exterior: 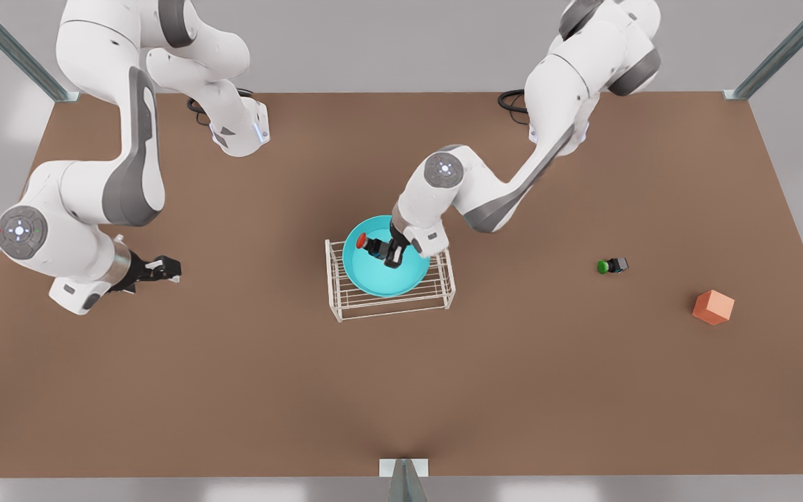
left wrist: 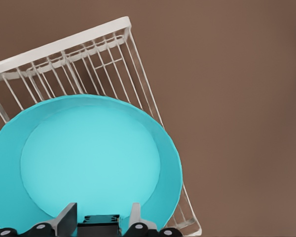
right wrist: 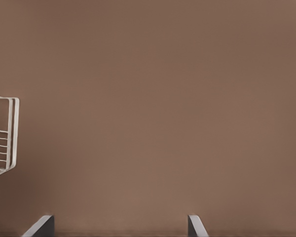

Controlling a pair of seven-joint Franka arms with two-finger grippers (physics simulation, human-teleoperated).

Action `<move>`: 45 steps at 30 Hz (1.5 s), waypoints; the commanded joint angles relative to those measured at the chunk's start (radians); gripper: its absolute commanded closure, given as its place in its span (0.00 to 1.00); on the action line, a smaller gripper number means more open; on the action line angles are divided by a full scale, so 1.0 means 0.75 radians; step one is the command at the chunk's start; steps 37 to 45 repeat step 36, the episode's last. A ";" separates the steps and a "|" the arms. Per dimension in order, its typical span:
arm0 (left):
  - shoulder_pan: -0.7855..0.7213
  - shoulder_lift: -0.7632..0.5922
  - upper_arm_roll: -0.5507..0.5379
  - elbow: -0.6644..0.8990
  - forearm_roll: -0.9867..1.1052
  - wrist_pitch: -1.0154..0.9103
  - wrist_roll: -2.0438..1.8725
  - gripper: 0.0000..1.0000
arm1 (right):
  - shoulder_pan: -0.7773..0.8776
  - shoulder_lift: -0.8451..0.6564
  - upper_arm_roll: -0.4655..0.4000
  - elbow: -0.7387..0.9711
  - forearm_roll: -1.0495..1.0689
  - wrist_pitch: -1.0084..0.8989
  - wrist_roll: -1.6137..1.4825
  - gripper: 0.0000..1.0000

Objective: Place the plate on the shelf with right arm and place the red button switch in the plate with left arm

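The turquoise plate [exterior: 380, 279] [left wrist: 89, 158] lies flat on the barred top of the white wire shelf [exterior: 346, 307] [left wrist: 64, 47] at the table's middle. My left gripper [exterior: 394, 254] [left wrist: 103, 212] reaches in from the front view's right and hangs over the plate. It is shut on the red button switch [exterior: 373, 245] [left wrist: 101, 223], whose red cap points to the front view's left. My right gripper [exterior: 164, 268] [right wrist: 121, 217] waits open above bare table at the front view's left, with one end of the shelf [right wrist: 5, 138] visible in its wrist view.
A like switch with a green cap [exterior: 610, 265] lies on the brown table toward the front view's right. An orange cube [exterior: 714, 307] sits farther right. Metal frame posts stand at the table's corners and front edge.
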 commanded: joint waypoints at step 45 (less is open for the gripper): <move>0.341 -0.417 0.741 0.005 -0.367 -0.790 3.015 0.00 | -0.026 0.049 0.007 -0.001 -0.004 -0.012 -0.171 0.00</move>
